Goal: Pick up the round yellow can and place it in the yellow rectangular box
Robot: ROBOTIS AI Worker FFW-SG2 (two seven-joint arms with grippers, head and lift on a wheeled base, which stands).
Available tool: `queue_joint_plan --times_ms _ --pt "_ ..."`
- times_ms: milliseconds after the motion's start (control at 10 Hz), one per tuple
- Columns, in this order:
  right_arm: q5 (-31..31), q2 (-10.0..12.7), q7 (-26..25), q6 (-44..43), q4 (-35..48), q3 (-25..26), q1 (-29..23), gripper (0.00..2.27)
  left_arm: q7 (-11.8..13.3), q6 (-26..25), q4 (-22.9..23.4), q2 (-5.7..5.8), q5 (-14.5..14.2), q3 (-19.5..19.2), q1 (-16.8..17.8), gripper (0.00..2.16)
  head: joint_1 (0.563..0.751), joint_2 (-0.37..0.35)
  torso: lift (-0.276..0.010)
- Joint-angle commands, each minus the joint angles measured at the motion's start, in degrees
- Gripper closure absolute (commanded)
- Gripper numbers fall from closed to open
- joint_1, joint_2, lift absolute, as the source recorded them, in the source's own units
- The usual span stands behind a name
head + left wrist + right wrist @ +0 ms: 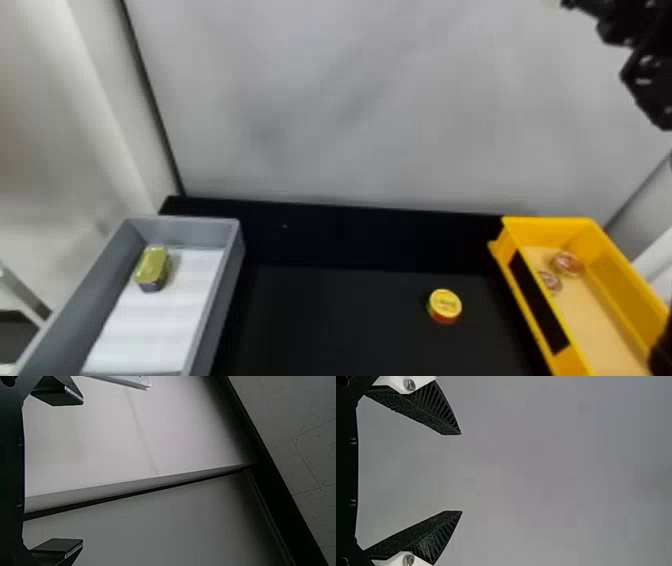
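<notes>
Fingers, left and right, gape; round yellow can sits on matte black tabletop.

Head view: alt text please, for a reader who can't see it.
A round yellow can sits on a black table, left of a yellow rectangular box holding two small round items. A grey box at far left holds a gold-topped tin. The robot's right arm is at upper right.
</notes>
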State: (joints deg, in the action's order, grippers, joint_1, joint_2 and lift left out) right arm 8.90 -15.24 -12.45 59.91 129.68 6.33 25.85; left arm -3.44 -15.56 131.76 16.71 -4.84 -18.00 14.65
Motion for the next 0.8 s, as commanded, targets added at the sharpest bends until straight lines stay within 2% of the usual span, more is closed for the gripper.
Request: queue_joint_plan --times_ms 0,200,400,600,700 --pt "5.1 -0.3 -0.6 5.6 -2.8 2.7 -1.0 0.06 0.4 -1.6 0.3 -0.18 -0.2 0.0 0.1 0.04 0.694 -0.078 -0.009" --pt "12.3 -0.5 -2.0 7.9 -6.0 6.1 -3.0 0.06 0.4 -1.7 0.3 -0.27 -0.2 0.0 0.2 0.04 0.694 -0.077 -0.009" --pt "18.3 -1.6 -4.9 11.6 -8.5 7.0 -4.8 0.05 0.4 -1.7 0.3 -0.27 -0.3 0.0 0.4 0.04 0.694 -0.078 -0.009" --pt "18.3 -2.3 -3.5 12.1 -10.9 6.9 -7.7 0.03 0.5 -1.6 0.3 -0.35 -0.3 0.1 0.5 0.04 0.694 -0.078 -0.009" --pt "18.7 -2.6 -0.8 10.4 -12.7 7.3 -9.4 0.03 0.5 -1.5 0.3 -0.35 -0.3 0.0 0.5 0.04 0.694 -0.078 -0.009"
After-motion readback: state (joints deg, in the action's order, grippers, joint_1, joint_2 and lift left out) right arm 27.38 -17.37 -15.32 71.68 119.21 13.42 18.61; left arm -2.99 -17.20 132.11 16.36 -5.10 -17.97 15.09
